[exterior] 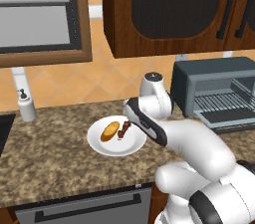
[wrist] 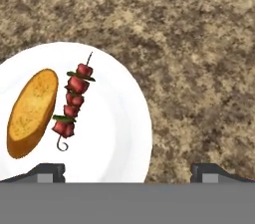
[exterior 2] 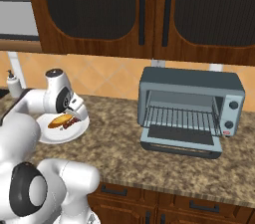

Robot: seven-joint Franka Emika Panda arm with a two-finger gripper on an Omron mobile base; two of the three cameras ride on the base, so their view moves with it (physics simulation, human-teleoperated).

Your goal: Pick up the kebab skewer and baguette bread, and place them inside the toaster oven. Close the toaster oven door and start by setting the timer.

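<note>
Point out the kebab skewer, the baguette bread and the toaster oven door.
kebab skewer (wrist: pixel 72 100), hand view, middle meat chunk.
baguette bread (wrist: pixel 32 112), hand view, centre of the crust.
toaster oven door (exterior 2: pixel 180 135), right base view, dark glass of the dropped-open panel.

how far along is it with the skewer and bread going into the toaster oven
Early. Done: the toaster oven door is already dropped open, rack empty. In hand: the open gripper hovers above the white plate, holding nothing. Left: the kebab skewer and baguette bread both need moving, then door and timer.

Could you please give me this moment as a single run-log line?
phase: approach | gripper: open, above plate | skewer, bread: side by side on plate | oven door: down
</note>
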